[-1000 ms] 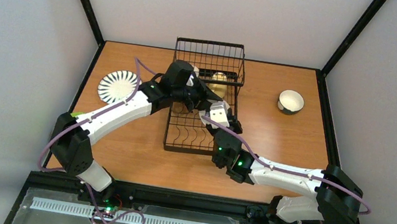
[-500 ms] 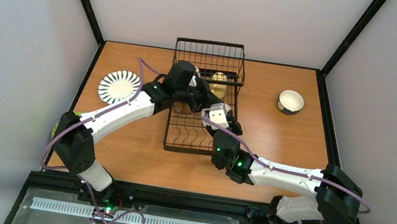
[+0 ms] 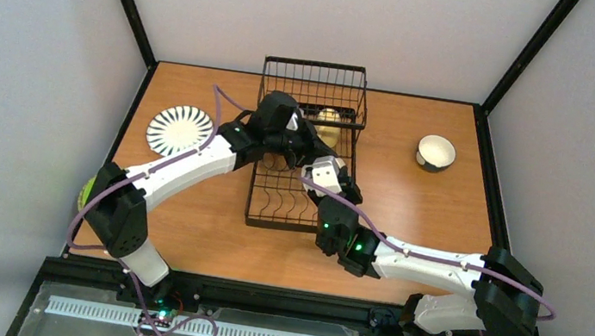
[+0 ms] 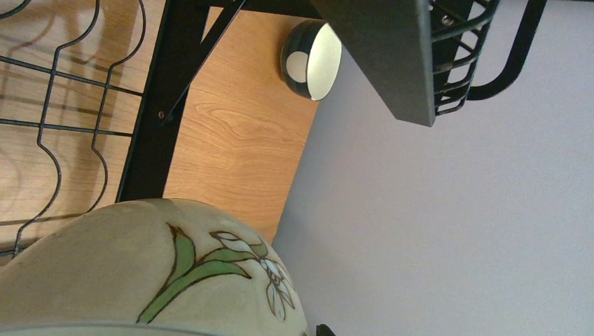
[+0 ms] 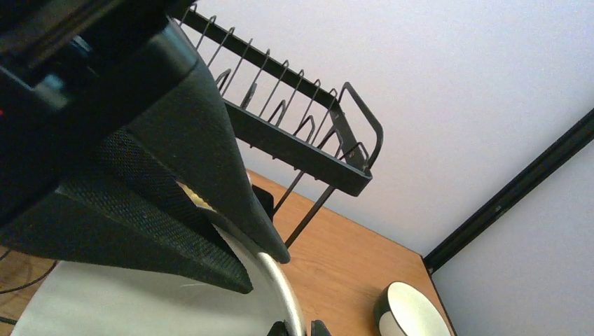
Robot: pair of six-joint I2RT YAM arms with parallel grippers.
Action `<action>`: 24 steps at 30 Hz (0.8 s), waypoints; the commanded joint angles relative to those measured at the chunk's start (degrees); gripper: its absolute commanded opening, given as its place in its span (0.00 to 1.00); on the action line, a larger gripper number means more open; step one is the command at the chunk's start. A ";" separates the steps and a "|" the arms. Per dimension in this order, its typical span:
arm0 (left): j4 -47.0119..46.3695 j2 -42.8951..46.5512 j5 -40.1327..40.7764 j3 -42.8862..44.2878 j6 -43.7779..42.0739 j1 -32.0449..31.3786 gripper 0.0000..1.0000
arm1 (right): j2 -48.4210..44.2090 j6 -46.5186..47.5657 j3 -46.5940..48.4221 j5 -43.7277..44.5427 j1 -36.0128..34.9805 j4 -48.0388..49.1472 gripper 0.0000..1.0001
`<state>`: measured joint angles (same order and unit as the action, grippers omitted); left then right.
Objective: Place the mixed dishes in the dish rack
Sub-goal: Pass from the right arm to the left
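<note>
Over the black wire dish rack [image 3: 276, 204] both arms meet at a cream bowl [image 4: 119, 280] painted with a green-leafed flower. My right gripper [image 5: 302, 327] is shut on its rim [image 5: 284, 294], seen at the bottom of the right wrist view. The left gripper [image 3: 298, 149] also pinches that rim, with one black finger [image 5: 203, 133] outside and the other inside. A yellow mug [image 3: 328, 118] sits in the rack's tall basket. Out on the table are the striped plate [image 3: 180, 129] and the teal-and-white cup [image 3: 436, 152]. The lime-green plate [image 3: 87, 191] peeks out behind the left arm.
The rack's curved plate slots [image 4: 63, 119] lie under the bowl, and the cup [image 4: 312, 59] stands to its right. A black frame [image 3: 486, 158] edges the wooden table. Grey walls close in on three sides.
The left gripper has slid a little to the right over the rack, still closed on the bowl's rim. The right arm has stayed put.
</note>
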<state>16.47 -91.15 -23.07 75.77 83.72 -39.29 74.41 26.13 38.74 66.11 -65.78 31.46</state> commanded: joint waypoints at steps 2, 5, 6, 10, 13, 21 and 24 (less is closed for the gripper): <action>6.45 -2.30 1.80 2.36 -4.46 -0.40 0.33 | -0.56 -0.47 1.92 -1.33 -1.55 5.19 0.02; 8.54 -2.89 1.70 3.45 -6.44 -0.40 0.38 | -0.37 -0.25 2.03 -1.15 -1.56 4.83 0.02; 9.49 -3.24 1.63 3.94 -7.24 -0.39 0.39 | -0.30 -0.21 2.04 -1.15 -1.60 4.77 0.02; 14.63 -5.55 1.83 7.76 -11.69 -0.43 0.40 | -0.19 0.06 2.45 -1.06 -1.55 4.08 0.02; 17.69 -7.39 1.81 9.83 -14.68 -0.41 0.41 | 0.13 -0.09 2.88 -0.97 -1.56 3.22 0.02; 22.12 -10.44 3.12 11.22 -20.24 -0.43 0.39 | 0.28 -0.55 3.28 -0.98 -1.56 1.68 0.02; 22.81 -10.95 3.86 11.61 -21.41 -0.38 0.33 | 0.29 -0.73 3.27 -0.97 -1.60 1.41 0.02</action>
<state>32.95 -98.37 -22.70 86.98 67.85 -40.01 75.81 26.00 38.74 65.41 -66.46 27.68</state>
